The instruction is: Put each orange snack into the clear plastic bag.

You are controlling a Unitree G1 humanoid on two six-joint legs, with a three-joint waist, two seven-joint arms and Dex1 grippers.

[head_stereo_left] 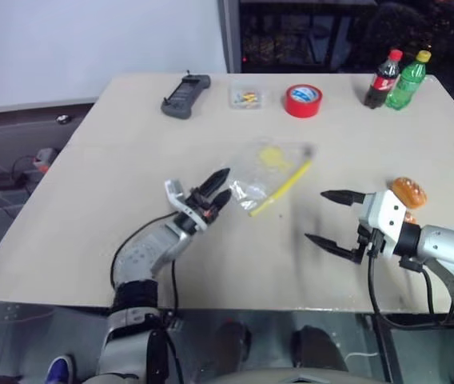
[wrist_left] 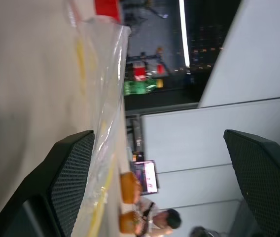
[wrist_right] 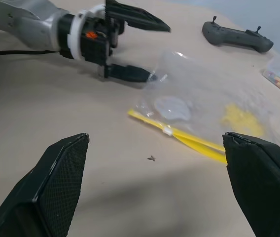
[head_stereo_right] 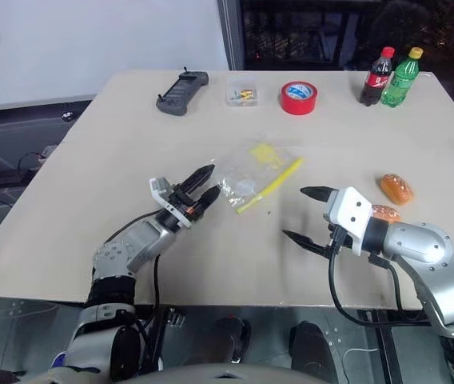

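So the clear plastic bag is lying flat in the middle of the table, with its yellow seal strip running along the edge that faces the robot's right side. Both orange snacks are still out on the table over by the right arm: one orange snack sits in the open, and the other snack is tucked right behind the right wrist, half hidden. The left hand has its fingers spread wide with nothing in them, tips just at the bag's near corner; in the right wrist view the lower finger looks like it's touching or sliding under the film, but I honestly can't tell if there's contact. The right hand is spread wide too, empty, hovering near the strip but clearly apart from it. Handling-wise, I'd guess that bag is going to be a pain: super light, floppy, slick, it'll skate across the table if you nudge it and the mouth will collapse the moment you let go. Best bet is probably pinching one layer right by the seal strip, since that's the only stiff-ish bit. The snacks look like small, glossy, rounded buns, probably soft and a bit slippery, so I'd take one across its short width with a gentle squeeze so it doesn't squash or pop out.
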